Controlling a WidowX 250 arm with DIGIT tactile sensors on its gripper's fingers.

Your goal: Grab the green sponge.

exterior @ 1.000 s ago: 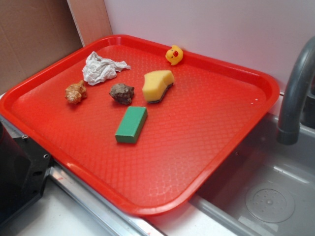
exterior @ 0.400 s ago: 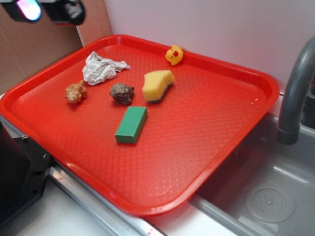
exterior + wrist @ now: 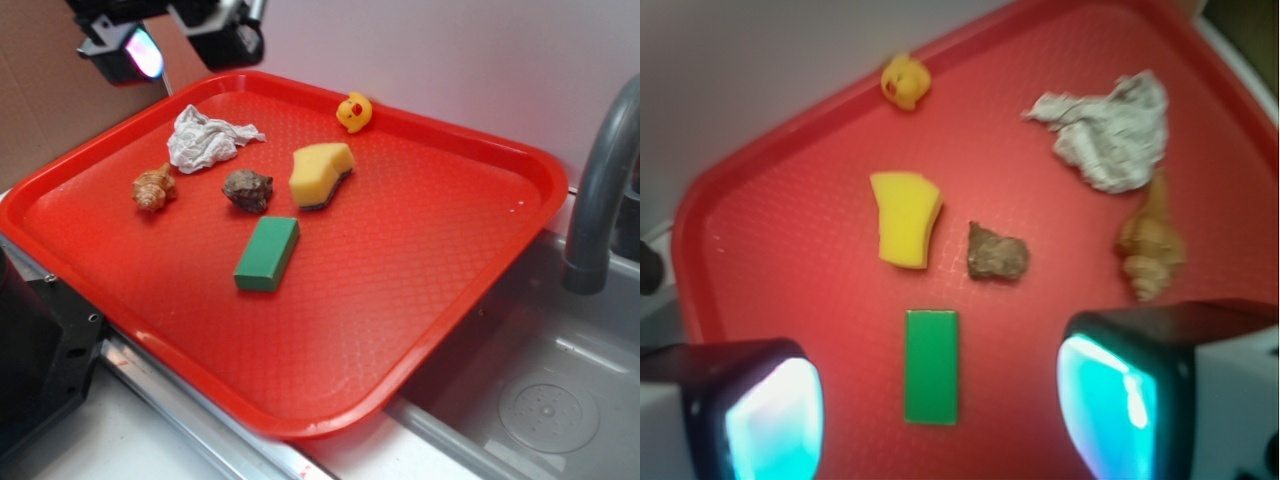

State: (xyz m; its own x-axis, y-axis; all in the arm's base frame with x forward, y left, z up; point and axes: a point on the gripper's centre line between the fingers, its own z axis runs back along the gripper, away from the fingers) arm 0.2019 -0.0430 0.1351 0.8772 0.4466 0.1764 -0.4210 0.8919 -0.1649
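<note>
One end effector (image 3: pixel 940 400), spread wide, has dropped lower; green sponge (image 3: pixel 267 253) unmoved.

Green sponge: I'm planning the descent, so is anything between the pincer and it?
Nothing visible blocks it. The pincer hangs open above the tray, and the green sponge lies clear between its fingers in the wrist view. The nearest thing, the brown rock, sits apart, beyond it.
</note>
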